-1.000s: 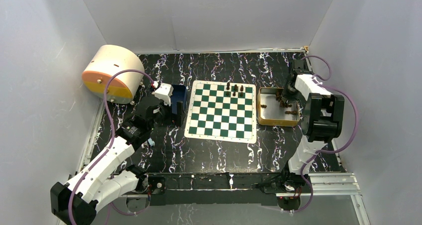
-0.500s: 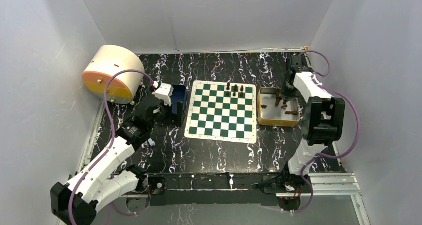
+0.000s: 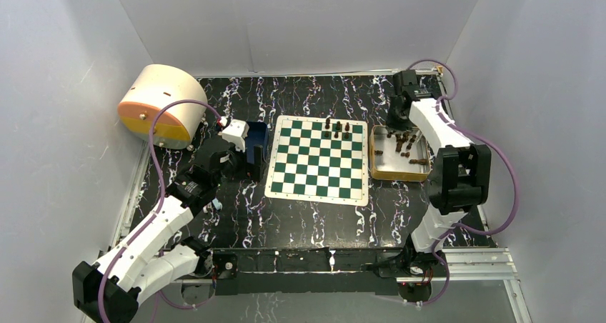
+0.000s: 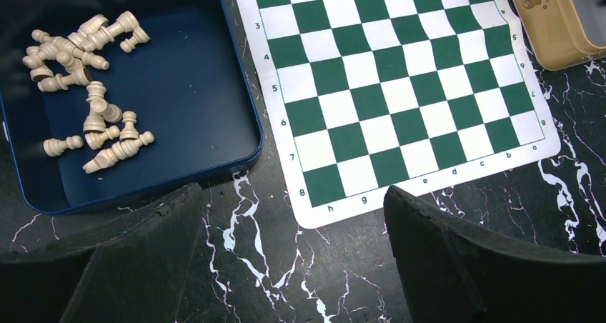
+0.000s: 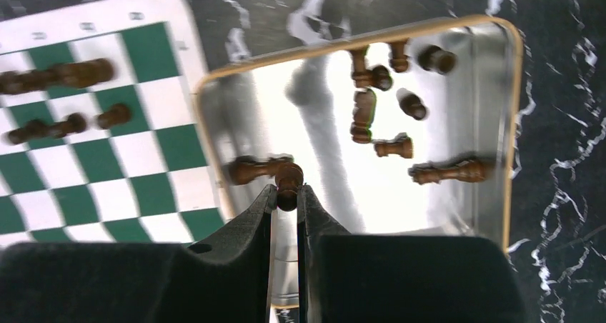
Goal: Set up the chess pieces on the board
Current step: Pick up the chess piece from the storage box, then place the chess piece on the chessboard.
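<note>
We are at the carrying step. The right gripper is clamped on one small dark brown chess piece, whose rounded head shows just above the fingertips. It holds the piece over the gold rectangular tin tray, which sits just right of the flat green-and-white checked board. Several loose dark pieces lie on their sides in that tray. A few standing dark pieces occupy the far rows of the board, right of its middle.

The left gripper hangs with its jaws spread wide and empty above the black marbled bench. It is just left of the board, beside a blue tray of cream pieces.

We judge that the next move calls for carrying the held piece left, clear of the tray's rim, to a free square on the far rows. It should come down upright and near those standing pieces without brushing them, since they look easy to topple. Only then should the jaws part, gently, so the tiny piece does not tip.
</note>
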`<action>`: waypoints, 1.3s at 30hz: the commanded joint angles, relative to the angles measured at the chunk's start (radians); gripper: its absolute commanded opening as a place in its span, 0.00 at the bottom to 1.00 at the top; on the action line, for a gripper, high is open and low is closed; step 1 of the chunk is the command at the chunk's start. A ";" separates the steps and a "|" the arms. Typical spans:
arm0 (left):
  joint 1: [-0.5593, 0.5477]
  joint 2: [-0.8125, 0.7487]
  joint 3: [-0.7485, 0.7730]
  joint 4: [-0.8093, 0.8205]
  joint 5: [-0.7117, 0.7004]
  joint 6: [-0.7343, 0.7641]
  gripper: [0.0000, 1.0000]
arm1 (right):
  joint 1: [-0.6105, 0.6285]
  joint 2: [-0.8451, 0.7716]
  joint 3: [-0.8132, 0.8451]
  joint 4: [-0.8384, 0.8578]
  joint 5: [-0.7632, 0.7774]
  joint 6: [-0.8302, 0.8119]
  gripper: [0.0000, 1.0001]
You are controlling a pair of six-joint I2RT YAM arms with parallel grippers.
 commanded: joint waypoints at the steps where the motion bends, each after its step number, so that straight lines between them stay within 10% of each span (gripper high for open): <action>1: -0.002 -0.011 -0.004 0.010 0.004 0.001 0.94 | 0.064 -0.037 0.117 -0.012 -0.027 0.031 0.16; 39: -0.002 -0.022 -0.005 0.009 -0.014 0.007 0.94 | 0.235 0.352 0.291 0.008 0.043 0.095 0.16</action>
